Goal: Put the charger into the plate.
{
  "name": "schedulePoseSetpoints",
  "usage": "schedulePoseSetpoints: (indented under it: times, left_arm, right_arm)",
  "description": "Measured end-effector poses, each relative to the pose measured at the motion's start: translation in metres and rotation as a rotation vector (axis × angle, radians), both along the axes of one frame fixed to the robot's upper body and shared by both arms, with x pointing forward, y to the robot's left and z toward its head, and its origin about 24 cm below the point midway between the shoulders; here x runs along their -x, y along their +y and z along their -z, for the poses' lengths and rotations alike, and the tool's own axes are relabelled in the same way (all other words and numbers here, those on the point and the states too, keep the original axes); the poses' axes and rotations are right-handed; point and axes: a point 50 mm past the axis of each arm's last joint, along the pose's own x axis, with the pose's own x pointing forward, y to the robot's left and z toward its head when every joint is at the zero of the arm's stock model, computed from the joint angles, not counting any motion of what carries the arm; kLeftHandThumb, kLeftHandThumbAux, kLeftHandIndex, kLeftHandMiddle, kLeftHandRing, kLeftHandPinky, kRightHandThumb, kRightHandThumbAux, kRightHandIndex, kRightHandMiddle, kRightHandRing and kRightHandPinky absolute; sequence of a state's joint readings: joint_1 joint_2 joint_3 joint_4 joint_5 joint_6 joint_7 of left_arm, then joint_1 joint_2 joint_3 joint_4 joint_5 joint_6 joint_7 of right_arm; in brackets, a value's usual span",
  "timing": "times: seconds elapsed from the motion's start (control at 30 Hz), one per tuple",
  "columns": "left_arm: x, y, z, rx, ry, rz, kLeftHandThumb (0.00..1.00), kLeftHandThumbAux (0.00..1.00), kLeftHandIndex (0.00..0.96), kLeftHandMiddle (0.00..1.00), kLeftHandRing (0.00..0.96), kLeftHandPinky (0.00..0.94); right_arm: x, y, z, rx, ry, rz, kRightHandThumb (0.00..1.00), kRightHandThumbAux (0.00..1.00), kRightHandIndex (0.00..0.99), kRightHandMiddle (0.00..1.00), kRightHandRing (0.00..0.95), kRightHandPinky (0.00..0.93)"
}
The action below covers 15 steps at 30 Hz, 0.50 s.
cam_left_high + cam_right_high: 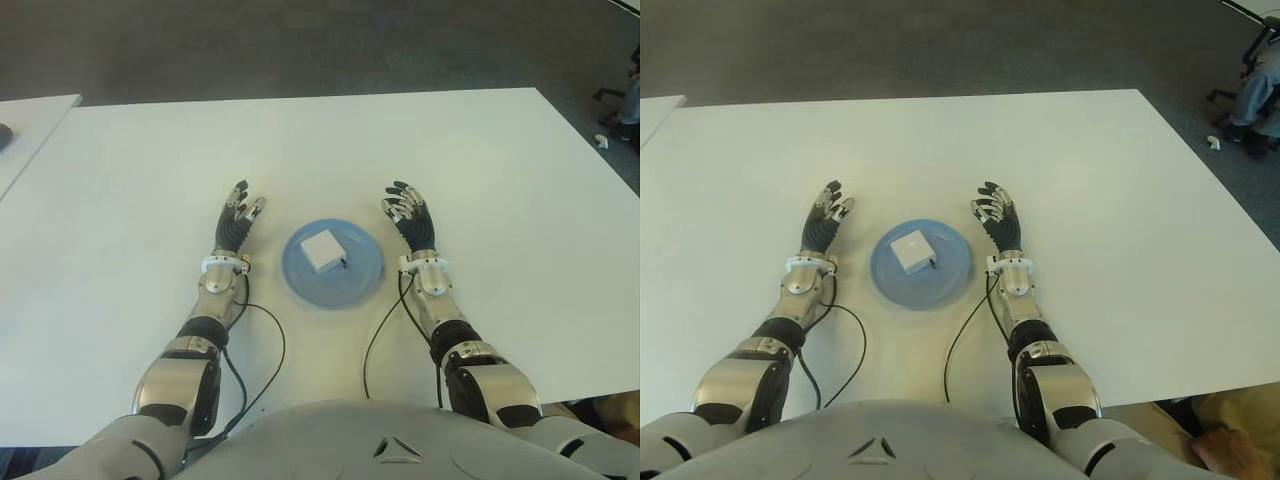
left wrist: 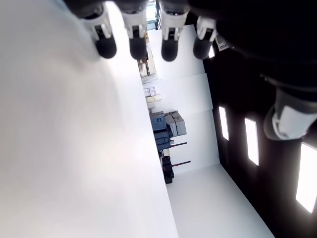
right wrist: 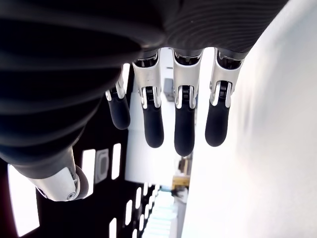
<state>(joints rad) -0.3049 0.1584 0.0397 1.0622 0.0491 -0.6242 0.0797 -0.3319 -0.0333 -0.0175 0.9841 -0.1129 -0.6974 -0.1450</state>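
White table, blue plate

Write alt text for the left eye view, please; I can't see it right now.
A white charger lies in a blue plate on a white table. The left robot hand and right robot hand flank the plate, fingers open, holding nothing.

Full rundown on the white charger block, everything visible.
The small white square charger block lies flat inside the round blue plate, near its middle. It looks like smooth plastic with rounded corners; a small dark part shows at the edge nearest the robot's right hand, too small to identify. Only the plate touches it. The left hand and the right hand flank the plate, fingers open, both clear of the charger.
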Motion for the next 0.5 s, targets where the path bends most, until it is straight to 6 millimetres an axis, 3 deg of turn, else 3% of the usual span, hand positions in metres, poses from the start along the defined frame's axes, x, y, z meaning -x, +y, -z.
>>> schedulePoseSetpoints:
  times: [0.5]
  left_arm:
    - [0.0035,0.0022,-0.0008,0.002,-0.014,-0.007,0.000,0.516,0.000,0.134,0.137,0.123]
  right_arm:
    - [0.0001,0.0001,-0.0003,0.000,-0.002,0.001,0.574,0.606,0.163,0.270,0.313,0.374]
